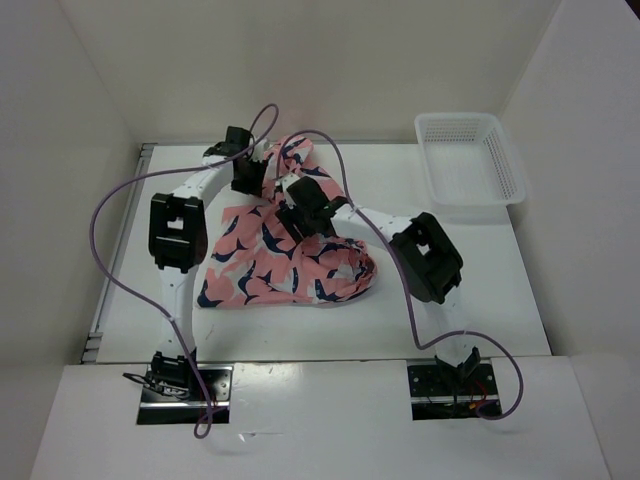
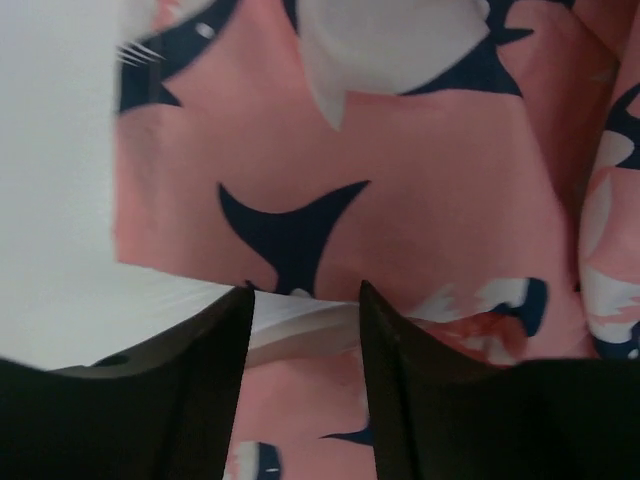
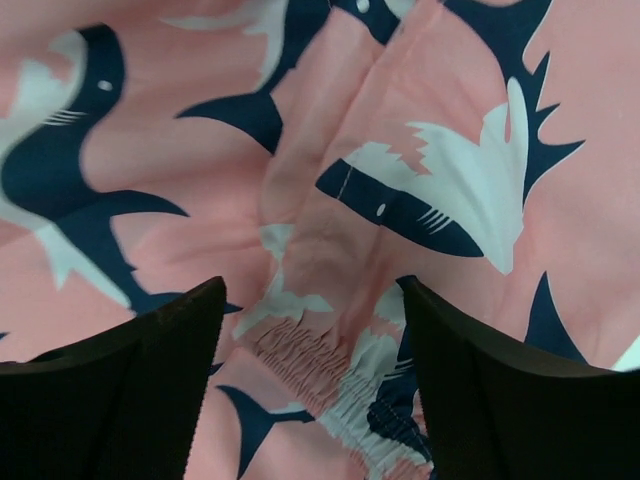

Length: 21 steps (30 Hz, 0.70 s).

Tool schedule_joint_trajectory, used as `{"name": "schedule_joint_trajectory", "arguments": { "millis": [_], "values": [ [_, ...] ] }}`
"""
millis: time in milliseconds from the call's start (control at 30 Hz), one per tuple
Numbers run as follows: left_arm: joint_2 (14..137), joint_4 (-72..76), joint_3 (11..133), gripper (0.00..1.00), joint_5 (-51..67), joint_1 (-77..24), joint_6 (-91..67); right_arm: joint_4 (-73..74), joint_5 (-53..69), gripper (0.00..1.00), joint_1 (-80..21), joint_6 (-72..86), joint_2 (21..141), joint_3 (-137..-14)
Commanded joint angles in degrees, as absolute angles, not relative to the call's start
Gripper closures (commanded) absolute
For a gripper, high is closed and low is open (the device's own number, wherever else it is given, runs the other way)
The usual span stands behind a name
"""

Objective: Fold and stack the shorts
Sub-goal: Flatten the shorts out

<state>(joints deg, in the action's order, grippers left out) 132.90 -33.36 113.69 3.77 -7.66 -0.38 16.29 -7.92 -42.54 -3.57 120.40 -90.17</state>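
The shorts (image 1: pixel 285 260) lie spread on the middle of the table (image 1: pixel 490 300), bunched up along their far edge and at their right end. The basket (image 1: pixel 470 160) stands in the far right corner, well apart from them. The left gripper (image 1: pixel 247 183) is at the shorts' far left edge, and the right gripper (image 1: pixel 297 222) is over their middle, just right of it.
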Motion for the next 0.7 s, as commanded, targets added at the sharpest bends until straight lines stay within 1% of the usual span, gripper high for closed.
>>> {"name": "schedule_joint_trajectory", "arguments": {
  "millis": [0, 33, 67, 100, 133, 167, 200, 233, 267, 367, 400, 500, 667],
  "values": [
    [134.12, -32.61, 112.24, 0.55, 2.29, -8.35, 0.0, 13.8, -11.34, 0.24, -42.98, -3.69, 121.64, -90.26],
    [134.12, -32.09, 111.71, 0.63, 2.29, -8.35, 0.0, 13.8, -11.34, 0.27, -42.98, -3.69, 122.16, -90.26],
    [134.12, -32.08, 111.71, 0.7, 1.42, -8.35, 0.0, 13.8, -10.73, 0.35, -42.98, -3.0, 122.17, -90.26],
    [134.12, -31.47, 110.84, 0.76, 0.71, -8.35, 0.0, 13.8, -10.72, 0.39, -42.98, -2.47, 122.17, -89.65],
    [134.12, -30.77, 109.35, 0.88, 0.7, -8.35, 0.0, 13.8, -10.72, 0.45, -42.98, -1.85, 122.17, -89.65],
    [133.16, -30.24, 108.55, 0.94, -0.95, -8.35, 0.0, 13.8, -9.42, 0.56, -42.98, -1.85, 122.17, -89.04],
    [132.02, -30.23, 107.67, 1.0, -1.84, -8.35, 0.0, 14.41, -9.4, 0.63, -42.2, -1.85, 122.17, -88.51],
    [131.49, -29.54, 106.8, 1.0, -2.63, -8.35, 0.0, 14.41, -9.4, 0.72, -41.58, -1.85, 121.56, -87.98],
    [130.27, -29.53, 104.79, 1.0, -4.29, -8.35, 0.0, 14.41, -8.71, 0.82, -41.57, -1.85, 121.03, -87.98],
    [128.15, -28.13, 100.39, 1.0, -6.23, -6.95, 0.0, 15.81, -7.04, 0.92, -39.48, -3.24, 117.97, -87.98],
    [126.58, -28.13, 97.41, 1.0, -7.02, -6.94, 0.0, 16.34, -5.29, 0.96, -38.94, -3.25, 116.91, -87.98],
    [123.23, -28.12, 93.44, 1.0, -7.65, -5.1, 0.0, 19.33, 0.58, 1.0, -35.69, -3.25, 113.04, -87.98],
    [117.79, -29.53, 88.69, 1.0, -8.26, -5.0, 0.0, 23.2, 8.95, 1.0, -30.15, -3.87, 109.52, -88.59]
  ]
}}
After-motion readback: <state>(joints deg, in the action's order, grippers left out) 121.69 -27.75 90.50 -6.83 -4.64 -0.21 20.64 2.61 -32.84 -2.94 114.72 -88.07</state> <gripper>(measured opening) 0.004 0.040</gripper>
